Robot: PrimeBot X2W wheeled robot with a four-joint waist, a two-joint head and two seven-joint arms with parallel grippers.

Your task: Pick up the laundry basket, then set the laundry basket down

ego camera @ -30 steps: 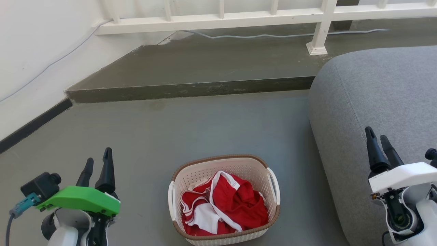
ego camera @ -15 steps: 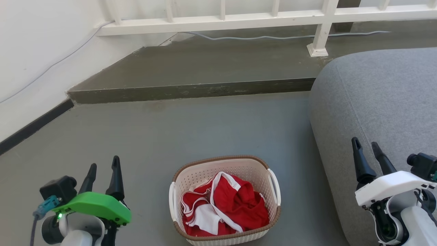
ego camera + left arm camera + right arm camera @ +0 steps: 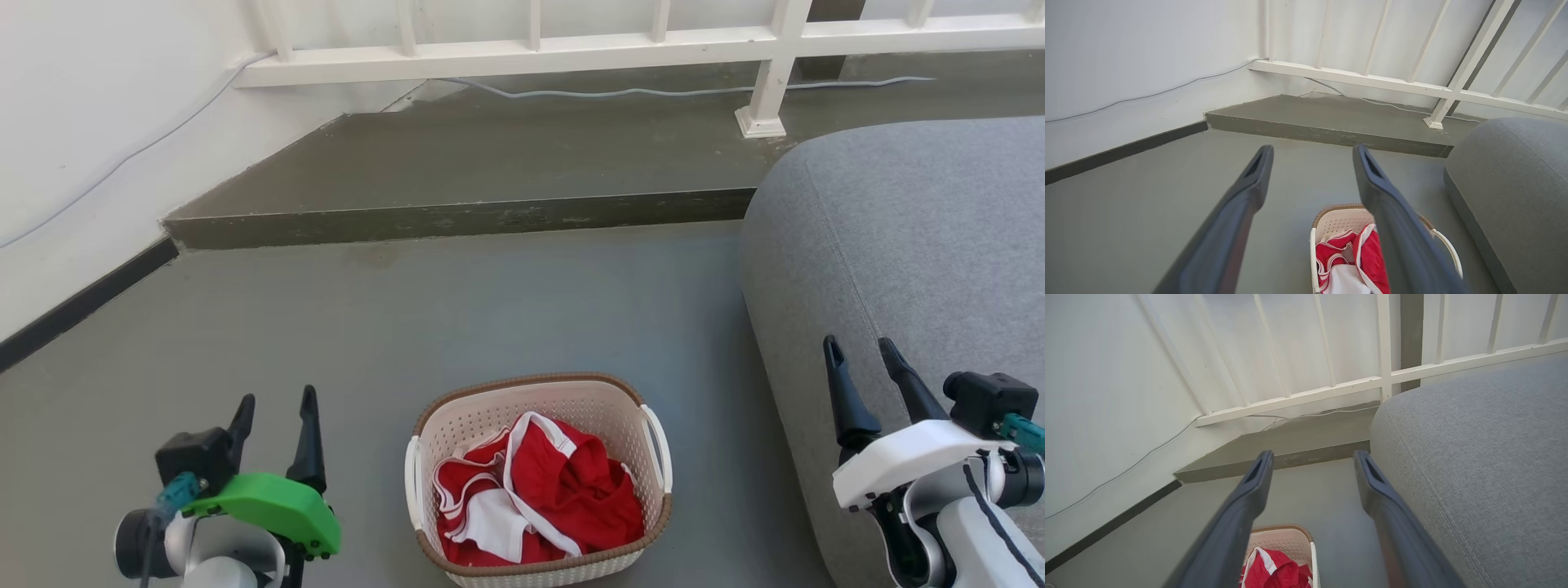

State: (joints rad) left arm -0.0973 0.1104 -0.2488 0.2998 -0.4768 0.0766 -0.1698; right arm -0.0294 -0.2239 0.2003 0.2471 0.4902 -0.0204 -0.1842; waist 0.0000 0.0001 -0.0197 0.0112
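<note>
Left wrist view: laundry basket [image 3: 1339, 220] half hidden behind spread left gripper [image 3: 1312, 149]; right gripper [image 3: 859, 345] spread.

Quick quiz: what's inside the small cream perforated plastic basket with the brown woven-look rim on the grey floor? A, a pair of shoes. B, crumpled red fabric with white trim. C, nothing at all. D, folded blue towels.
B: in the head view the cream perforated plastic basket holds crumpled red fabric with white trim, lying below its rim.
</note>
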